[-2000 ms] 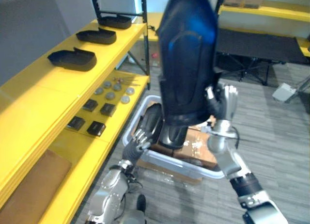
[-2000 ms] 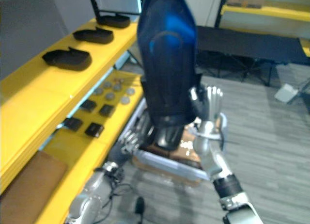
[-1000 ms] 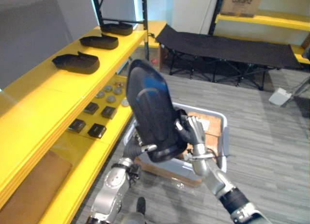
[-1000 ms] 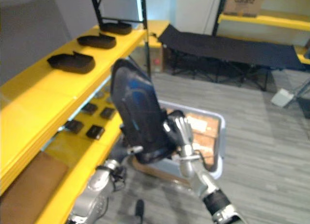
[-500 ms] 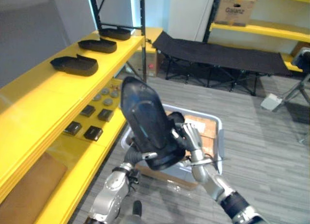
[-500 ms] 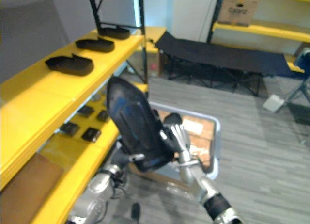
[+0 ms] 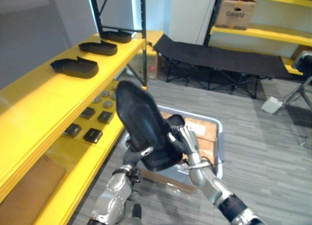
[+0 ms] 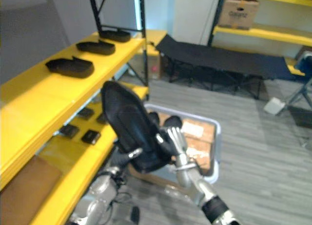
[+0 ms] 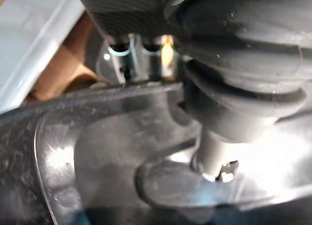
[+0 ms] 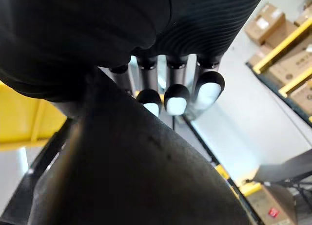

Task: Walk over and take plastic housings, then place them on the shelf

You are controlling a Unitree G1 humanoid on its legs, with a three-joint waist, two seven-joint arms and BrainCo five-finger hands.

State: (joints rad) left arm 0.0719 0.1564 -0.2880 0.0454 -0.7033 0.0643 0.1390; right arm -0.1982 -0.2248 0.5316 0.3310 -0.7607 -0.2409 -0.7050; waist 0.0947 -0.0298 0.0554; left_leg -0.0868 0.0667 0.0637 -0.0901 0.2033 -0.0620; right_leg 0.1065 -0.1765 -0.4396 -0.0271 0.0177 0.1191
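1. The black plastic housing (image 7: 141, 122) is in the air, standing steeply on end and held between both hands.
2. The left hand (image 7: 145, 151) pinches its lower edge: the thumb lies on the near face, and the fingers (image 9: 127, 59) go behind the rim.
3. The right hand (image 7: 188, 143) grips the opposite side with its thumb on the near face and its fingers behind.
4. The housing hangs over the near left part of a grey bin (image 7: 222, 147), beside the yellow shelf (image 7: 44, 98).
5. Three other housings lie on the shelf's upper board.
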